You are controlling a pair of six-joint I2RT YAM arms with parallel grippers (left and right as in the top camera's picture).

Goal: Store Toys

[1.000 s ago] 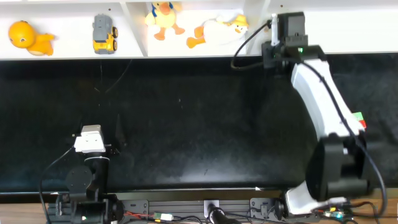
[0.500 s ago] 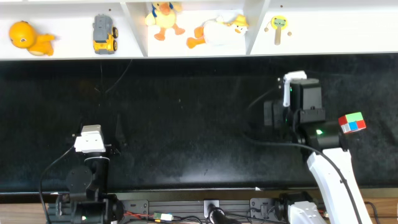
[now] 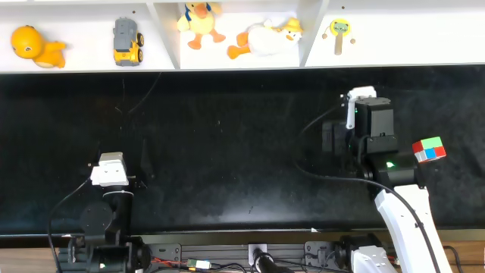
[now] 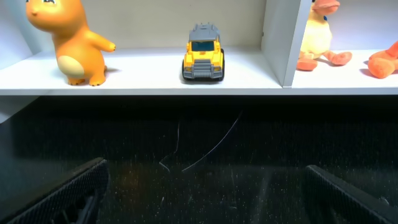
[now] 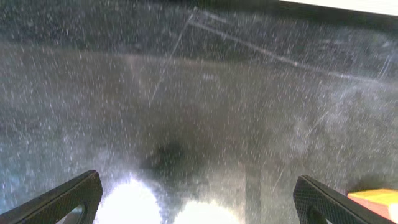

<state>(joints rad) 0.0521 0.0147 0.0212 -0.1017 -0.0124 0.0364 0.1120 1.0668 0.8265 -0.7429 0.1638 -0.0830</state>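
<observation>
Right gripper [image 5: 198, 182]: fingers spread wide, nothing between them.
Left gripper [image 4: 205, 168]: fingers spread, empty; yellow truck [image 4: 203, 52] at its 12 o'clock.
Colour cube [image 3: 429, 149]: on the black mat [image 3: 227, 152], at 4 o'clock from the right gripper, apart from it.
Shelf [image 3: 242, 62]: along the mat's 12 o'clock edge, holding toys.

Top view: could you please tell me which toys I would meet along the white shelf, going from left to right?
Orange figure → truck → yellow duck → white duck → rattle.
</observation>
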